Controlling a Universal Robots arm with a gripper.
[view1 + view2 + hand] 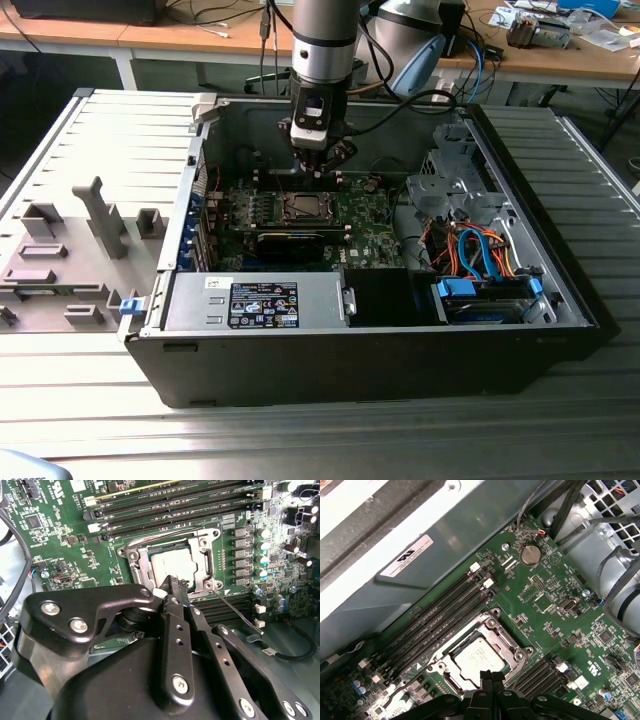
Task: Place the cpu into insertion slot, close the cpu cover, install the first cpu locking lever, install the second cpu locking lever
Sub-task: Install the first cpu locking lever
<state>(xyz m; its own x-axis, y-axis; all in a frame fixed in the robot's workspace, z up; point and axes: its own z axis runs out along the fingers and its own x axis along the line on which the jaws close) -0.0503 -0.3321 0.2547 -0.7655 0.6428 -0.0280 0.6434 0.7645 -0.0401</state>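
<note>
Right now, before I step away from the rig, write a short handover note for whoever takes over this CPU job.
End effector: fingers shut, holding nothing, tips just over the near edge of the socket.
Cpu: seated in the insertion slot on the green board inside the case.
Cpu cover: lying down flat around the chip, which shows through its window.
Done: cpu placed, cover down.
Left: one locking lever sticks out at an angle from the socket, so it is not latched. The other lever runs along the cover's far edge; I cannot tell whether it is hooked.
</note>
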